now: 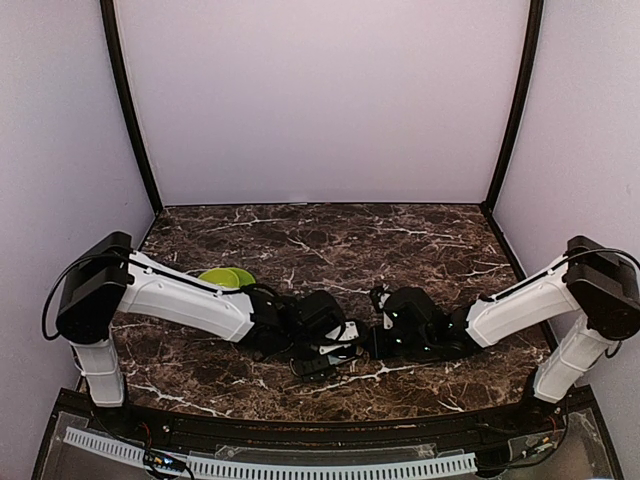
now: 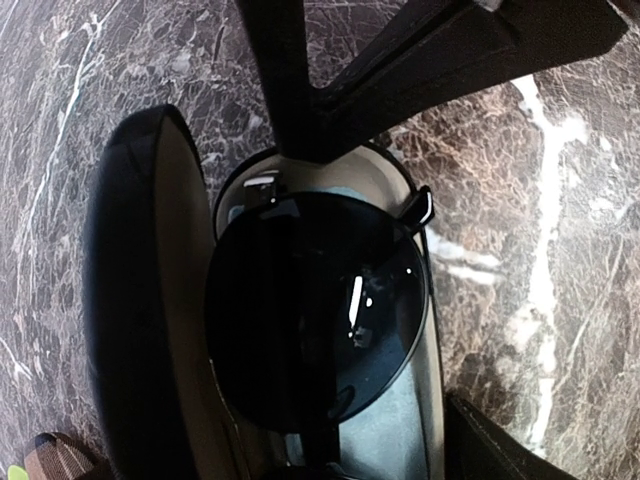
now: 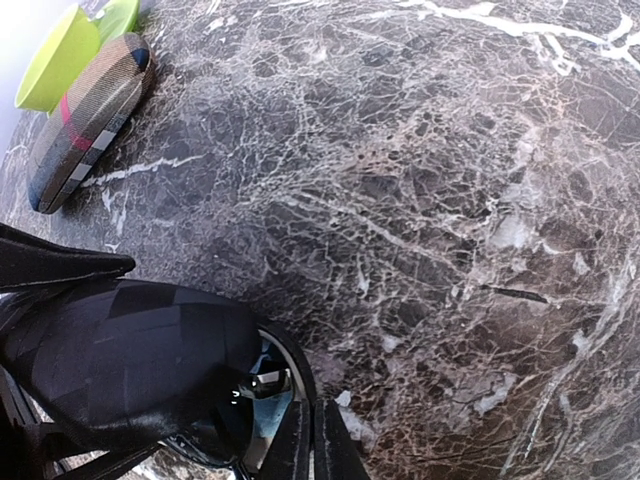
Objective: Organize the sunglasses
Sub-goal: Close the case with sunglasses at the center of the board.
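The round-lensed sunglasses [image 2: 315,310] lay folded inside an open case [image 2: 150,300], on a blue cloth [image 2: 395,440], at the front middle of the table [image 3: 450,200]. The left gripper [image 2: 390,280] held the case across its width with its jaws spread wide. The right gripper [image 3: 312,445] was clenched, its tips at the case rim; whether it pinched the rim could not be told. A striped case [image 3: 90,120] lay closed beside a green dish [image 3: 55,60].
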Robot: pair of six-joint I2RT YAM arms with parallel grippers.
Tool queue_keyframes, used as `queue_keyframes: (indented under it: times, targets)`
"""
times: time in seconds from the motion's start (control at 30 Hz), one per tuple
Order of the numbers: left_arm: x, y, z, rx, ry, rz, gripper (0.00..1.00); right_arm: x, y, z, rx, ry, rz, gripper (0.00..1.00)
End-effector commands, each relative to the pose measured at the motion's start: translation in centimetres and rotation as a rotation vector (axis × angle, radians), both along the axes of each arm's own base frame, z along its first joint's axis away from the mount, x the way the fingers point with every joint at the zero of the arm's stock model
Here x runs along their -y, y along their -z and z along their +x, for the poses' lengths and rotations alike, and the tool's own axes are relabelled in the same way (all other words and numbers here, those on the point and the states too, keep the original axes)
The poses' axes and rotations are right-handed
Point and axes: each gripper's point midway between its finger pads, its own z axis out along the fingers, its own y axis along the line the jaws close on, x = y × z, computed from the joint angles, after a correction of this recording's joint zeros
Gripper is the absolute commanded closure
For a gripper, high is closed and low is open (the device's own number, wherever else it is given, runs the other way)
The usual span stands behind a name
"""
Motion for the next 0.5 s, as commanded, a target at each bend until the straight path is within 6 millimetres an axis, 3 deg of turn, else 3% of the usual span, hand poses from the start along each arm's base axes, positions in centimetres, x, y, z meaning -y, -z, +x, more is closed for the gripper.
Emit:
queue_keyframes:
  times: [0.0, 0.2, 0.47]
  targets:
    - [-0.5, 0.5, -0.8, 0.027, 0.019, -0.005, 0.25, -0.6, -0.4, -0.1, 0.003, -0.006, 0.026, 0.96]
    - [-0.5, 1.0, -1.6, 0.055, 0.019, -0.019, 0.30, -0.7, -0.3, -0.3, -0.004, -0.006, 0.034, 0.96]
    - [-0.5, 1.8, -2.0, 0.093, 0.021, -0.018, 0.30, -0.8, -0.1, -0.4, -0.012, -0.008, 0.041, 0.96]
